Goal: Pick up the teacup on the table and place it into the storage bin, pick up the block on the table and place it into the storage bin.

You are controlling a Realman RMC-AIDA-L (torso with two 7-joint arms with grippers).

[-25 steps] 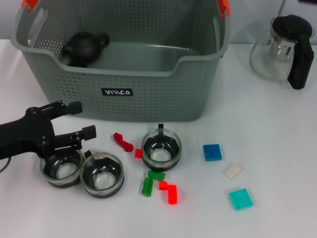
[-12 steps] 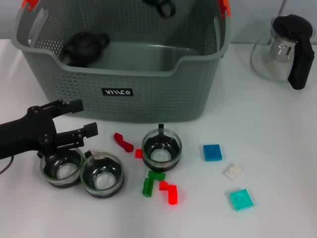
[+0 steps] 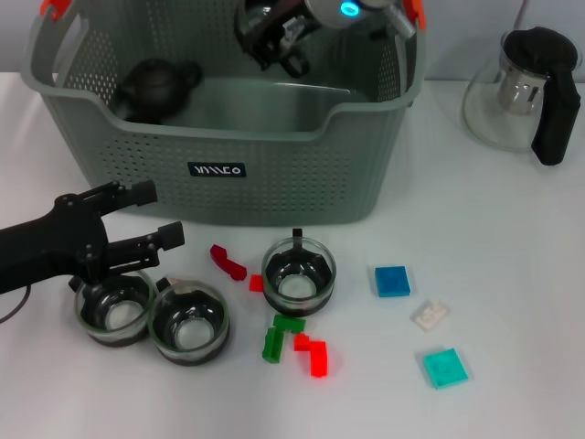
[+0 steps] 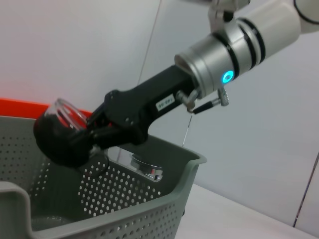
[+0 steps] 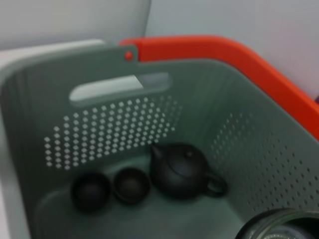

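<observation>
A white counter [image 3: 512,238] carries everything. At 9 o'clock the left pincer [image 3: 151,215] hangs open just above two glass cups [image 3: 114,311] standing side by side. A third cup [image 3: 298,276] stands at 6 o'clock among small blocks [image 3: 311,353]. The bin [image 3: 219,170] fills 12 o'clock, a black teapot [image 3: 155,89] inside. Inside its opening the right pincer [image 4: 92,133] grips a teacup [image 4: 62,134]. At 2 o'clock stands a glass pot [image 3: 523,90], with bare counter below it.

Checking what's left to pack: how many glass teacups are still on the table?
3: two touching cups under the left gripper, one by the red blocks. A fourth hangs from the right gripper in the bin.
</observation>
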